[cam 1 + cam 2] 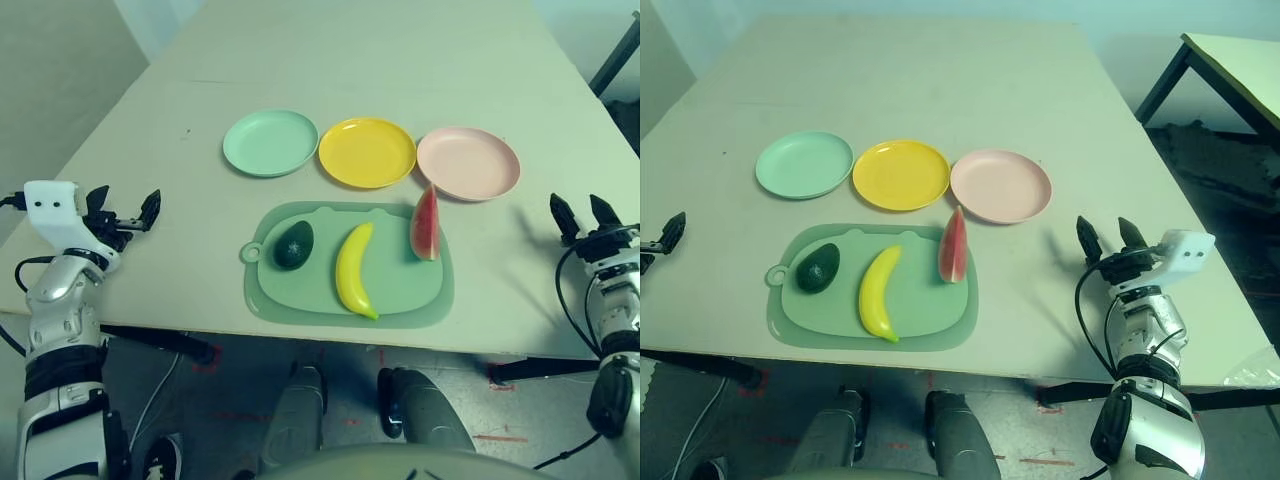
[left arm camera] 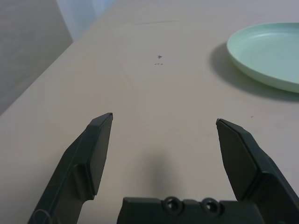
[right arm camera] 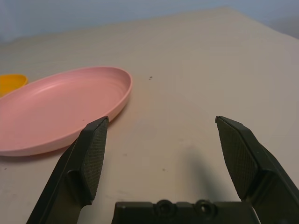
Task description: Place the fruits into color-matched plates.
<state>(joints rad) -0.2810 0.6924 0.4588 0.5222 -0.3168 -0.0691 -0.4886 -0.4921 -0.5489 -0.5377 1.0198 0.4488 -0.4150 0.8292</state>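
**Fruits on the mat, plates bare, both grippers spread**

From the left eye we see three plates in a row on the tabletop (image 1: 150, 100): the green plate (image 1: 270, 143) on the left, the yellow plate (image 1: 367, 152) in the middle, the pink plate (image 1: 468, 163) on the right, each just beside the next. Nearer to us lies a green mat (image 1: 400, 290) carrying the avocado (image 1: 294, 245) at its left, the banana (image 1: 354, 270) in the middle and the watermelon wedge (image 1: 425, 225) standing at its far right corner, close to the pink plate's near rim. Our left gripper (image 1: 125, 205) sits over the left edge of the tabletop, well apart from the mat; our right gripper (image 1: 578, 215) sits at the right edge.

From the left wrist, the left gripper's fingers (image 2: 96, 149) are spread wide over bare tabletop, with the green plate ahead to one side.

From the right wrist, the right gripper's fingers (image 3: 91, 158) are spread too, the pink plate lying close ahead.
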